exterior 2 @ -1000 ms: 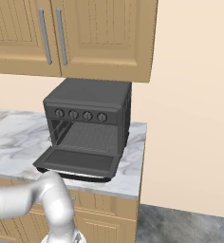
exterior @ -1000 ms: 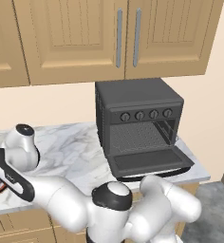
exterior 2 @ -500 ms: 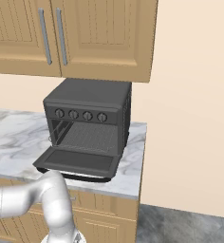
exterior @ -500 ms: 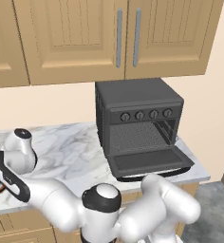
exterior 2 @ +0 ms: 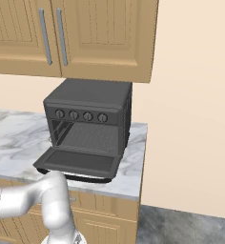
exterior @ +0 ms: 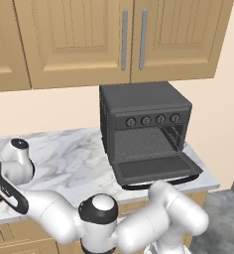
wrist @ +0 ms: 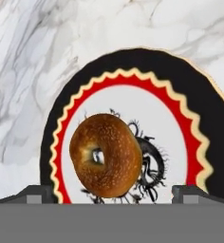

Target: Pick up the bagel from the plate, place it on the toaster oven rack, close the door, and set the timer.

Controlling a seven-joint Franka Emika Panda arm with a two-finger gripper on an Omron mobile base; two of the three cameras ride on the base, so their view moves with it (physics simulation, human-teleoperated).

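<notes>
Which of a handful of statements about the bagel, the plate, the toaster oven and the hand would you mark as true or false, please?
1. The bagel lies on the plate. True.
2. The toaster oven has its door shut. False: the door hangs open, folded down in front.
3. The hand is open, a finger tip on each side of the bagel. True.
4. The bagel already sits on the rack. False: the rack is bare and the bagel is on the plate.
5. The toaster oven stands on a marble counter below wooden cabinets. True.
</notes>
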